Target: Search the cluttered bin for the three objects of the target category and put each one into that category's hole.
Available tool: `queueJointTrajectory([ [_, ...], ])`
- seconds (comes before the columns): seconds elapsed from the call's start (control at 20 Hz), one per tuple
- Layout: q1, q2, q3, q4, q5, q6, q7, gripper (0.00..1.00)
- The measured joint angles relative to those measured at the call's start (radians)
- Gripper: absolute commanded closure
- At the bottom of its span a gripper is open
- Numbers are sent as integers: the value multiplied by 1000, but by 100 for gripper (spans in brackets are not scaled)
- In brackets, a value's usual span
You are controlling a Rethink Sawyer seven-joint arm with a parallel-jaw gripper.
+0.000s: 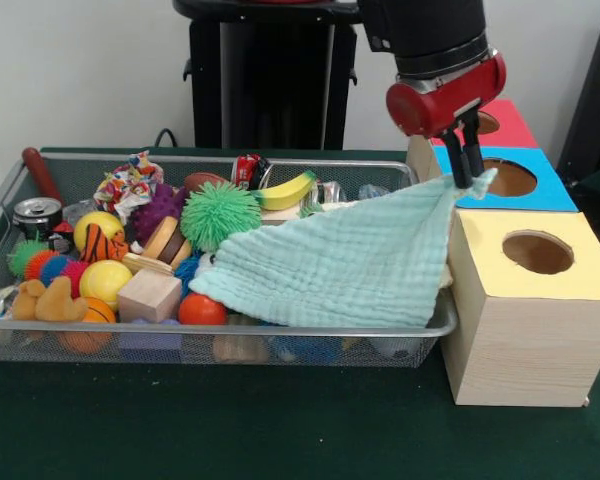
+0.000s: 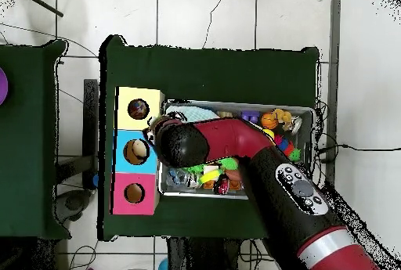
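Observation:
My gripper (image 1: 467, 176) is shut on a corner of a mint-green quilted cloth (image 1: 350, 262). It holds that corner up above the right end of the wire-mesh bin (image 1: 280, 332), beside the boxes. The cloth drapes over the bin's right half and hides what lies under it. A multicoloured confetti wrapper (image 1: 128, 186) lies at the bin's back left, far from the gripper. A clear crinkly piece (image 1: 330, 191) shows behind the cloth. The yellow-topped box's hole (image 1: 537, 252) is to the right of the bin. In the overhead view the arm (image 2: 235, 138) covers the gripper, and the hole (image 2: 139, 109) shows.
The blue-topped box (image 1: 555, 190) and the red-topped box (image 1: 510, 125) stand behind the yellow one. The bin holds a green spiky ball (image 1: 220, 212), a purple spiky ball (image 1: 158, 208), a banana (image 1: 288, 190), a can (image 1: 37, 213), a wooden block (image 1: 150, 294) and several balls.

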Motion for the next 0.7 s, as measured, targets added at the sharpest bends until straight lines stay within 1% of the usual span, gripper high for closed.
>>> queueJointTrajectory([
  [0.15,6,1,-1,18,11,-6,0,100],
  [0.35,13,8,-15,20,14,-10,0,100],
  [0.4,24,11,-34,20,14,-10,0,0],
  [0.7,45,11,-68,20,11,-10,0,0],
])
